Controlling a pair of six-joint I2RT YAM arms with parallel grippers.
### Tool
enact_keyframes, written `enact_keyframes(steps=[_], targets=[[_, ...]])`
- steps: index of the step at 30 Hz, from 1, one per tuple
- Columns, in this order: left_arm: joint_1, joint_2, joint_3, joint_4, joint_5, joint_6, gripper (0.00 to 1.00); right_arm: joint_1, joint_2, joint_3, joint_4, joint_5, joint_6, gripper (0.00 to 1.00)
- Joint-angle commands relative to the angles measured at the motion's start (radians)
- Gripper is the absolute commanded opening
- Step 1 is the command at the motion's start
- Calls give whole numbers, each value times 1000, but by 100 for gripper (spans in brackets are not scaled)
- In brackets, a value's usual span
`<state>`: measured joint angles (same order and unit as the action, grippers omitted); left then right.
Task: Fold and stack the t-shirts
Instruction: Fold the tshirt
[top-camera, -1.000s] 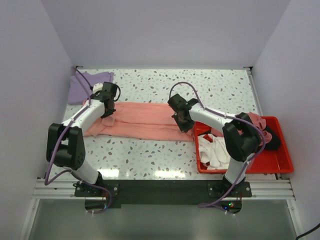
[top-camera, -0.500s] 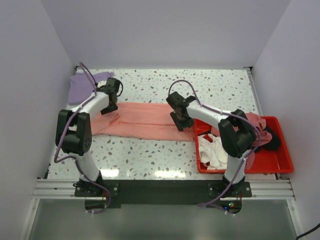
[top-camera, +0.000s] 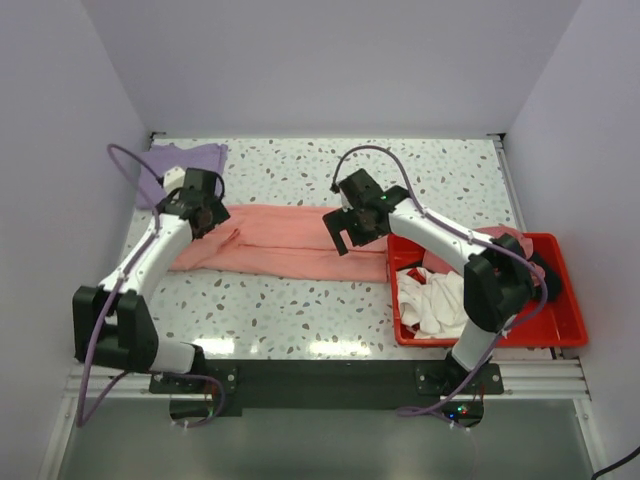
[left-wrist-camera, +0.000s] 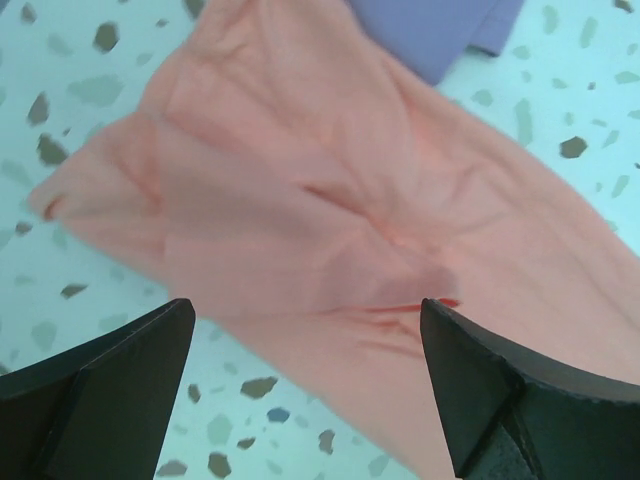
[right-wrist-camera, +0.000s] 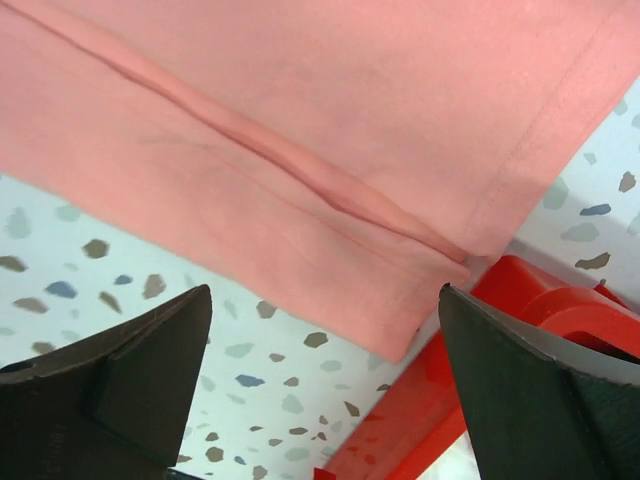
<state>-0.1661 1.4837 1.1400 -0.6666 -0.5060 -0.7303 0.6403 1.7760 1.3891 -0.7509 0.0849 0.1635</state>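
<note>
A large salmon-pink t-shirt (top-camera: 285, 240) lies folded into a long strip across the middle of the table. My left gripper (top-camera: 204, 214) hovers open above its left end, with the cloth (left-wrist-camera: 330, 200) below and nothing between the fingers (left-wrist-camera: 120, 380). Over the strip's right end hangs my right gripper (top-camera: 347, 229), also open and empty; below it the shirt's hem corner (right-wrist-camera: 330, 130) ends close to the bin. A lavender t-shirt (top-camera: 175, 165) lies flat at the far left corner, its edge (left-wrist-camera: 440, 30) next to the salmon one.
A red plastic bin (top-camera: 560, 320) stands at the right front, its rim (right-wrist-camera: 500, 330) close to the salmon shirt's corner. In it lie white (top-camera: 430, 300), dusty pink (top-camera: 510, 240) and black (top-camera: 545, 275) t-shirts. Bare speckled tabletop (top-camera: 290, 310) runs in front of the strip.
Both grippers have opened, let go of the salmon shirt and risen off it. The left arm's elbow swung out to the left. The shirt stays lying flat except for its rumpled left end.
</note>
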Motion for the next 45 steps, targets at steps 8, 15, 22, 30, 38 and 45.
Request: enact_keyframes(steps=[8,15,22,30,38,45], targets=[[198,-347,-486,178,150,-205,99,-2,-179,-171,120,-134,4,99],[244,-310,-525,282,185,-207,78,-2,-184,-185,133,-132,-2,99],[257,-244,-487,328,199,-187,60,-1,-162,-183,124,-117,-10,99],[264,-234,-450,291,199,-181,31,-2,-141,-174,116,-112,-10,99],[267,-252,-408,266,164,-169,0,-2,-132,-173,110,-116,-12,99],[270,-178,-281,300,138,-135,0,-1,-130,-171,105,-106,-10,99]])
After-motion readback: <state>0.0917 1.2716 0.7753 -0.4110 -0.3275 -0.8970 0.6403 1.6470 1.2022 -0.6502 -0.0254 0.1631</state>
